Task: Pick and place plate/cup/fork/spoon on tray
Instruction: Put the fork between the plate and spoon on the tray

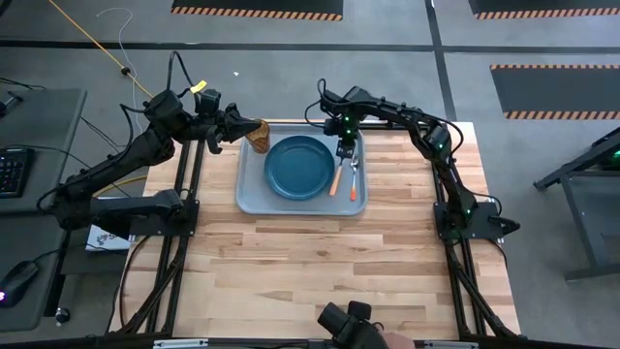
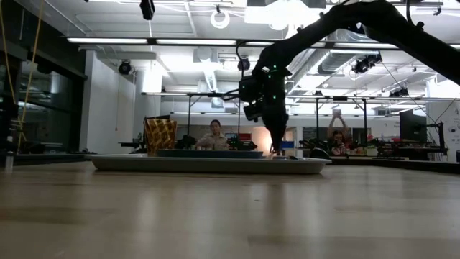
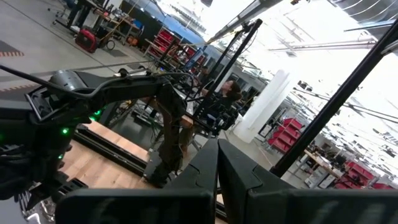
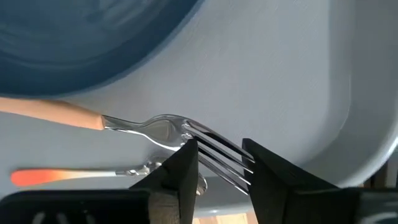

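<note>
1. Wooden desk (image 1: 320,262), workshop behind; tray (image 1: 254,199) at the far edge, middle.
2. Left claw (image 1: 254,133) raised high, shut and empty; cup at the tray's far-left corner.
3. Plate (image 1: 300,167) centred in the tray.
4. Fork (image 4: 186,134) and spoon (image 4: 74,176) lie on the tray's right side.
5. Right claw (image 4: 219,163) fingers apart, straddling the fork tines. Lift straight up to avoid nudging the cutlery.

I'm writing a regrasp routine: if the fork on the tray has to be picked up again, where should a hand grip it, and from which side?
Grip the fork across its slim orange handle, coming straight down from above. It lies flat on the tray beside the plate, so a side approach looks blocked. The right hand now straddles the tines, a slippier hold.
</note>
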Available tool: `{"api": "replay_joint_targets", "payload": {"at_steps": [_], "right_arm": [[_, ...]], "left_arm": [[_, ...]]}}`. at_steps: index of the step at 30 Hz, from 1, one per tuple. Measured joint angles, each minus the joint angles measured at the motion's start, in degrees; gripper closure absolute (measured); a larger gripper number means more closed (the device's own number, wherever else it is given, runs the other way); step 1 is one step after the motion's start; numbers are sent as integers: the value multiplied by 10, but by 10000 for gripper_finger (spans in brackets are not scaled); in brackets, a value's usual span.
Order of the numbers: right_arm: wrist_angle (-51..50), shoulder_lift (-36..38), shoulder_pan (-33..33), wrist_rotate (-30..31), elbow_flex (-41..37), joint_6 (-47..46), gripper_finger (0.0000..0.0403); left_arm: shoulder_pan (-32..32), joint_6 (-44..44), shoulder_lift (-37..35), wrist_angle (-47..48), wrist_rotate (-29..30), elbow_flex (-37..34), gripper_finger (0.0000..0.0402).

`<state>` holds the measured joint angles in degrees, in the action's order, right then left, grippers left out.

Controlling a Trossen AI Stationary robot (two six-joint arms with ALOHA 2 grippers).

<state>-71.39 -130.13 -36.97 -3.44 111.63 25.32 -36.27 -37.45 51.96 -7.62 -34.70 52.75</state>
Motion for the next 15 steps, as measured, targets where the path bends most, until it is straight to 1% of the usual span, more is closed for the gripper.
{"api": "replay_joint_targets", "payload": {"at_steps": [4, 12, 15], "right_arm": [[-7, 0, 5, 4, 0, -2, 280], [-6, 0, 14, 7, 0, -9, 212], [-1, 0, 14, 22, 0, -9, 194]], "left_arm": [[0, 0, 0, 0, 0, 0, 401], [0, 0, 0, 0, 0, 0, 401], [0, 0, 0, 0, 0, 0, 401]]}}
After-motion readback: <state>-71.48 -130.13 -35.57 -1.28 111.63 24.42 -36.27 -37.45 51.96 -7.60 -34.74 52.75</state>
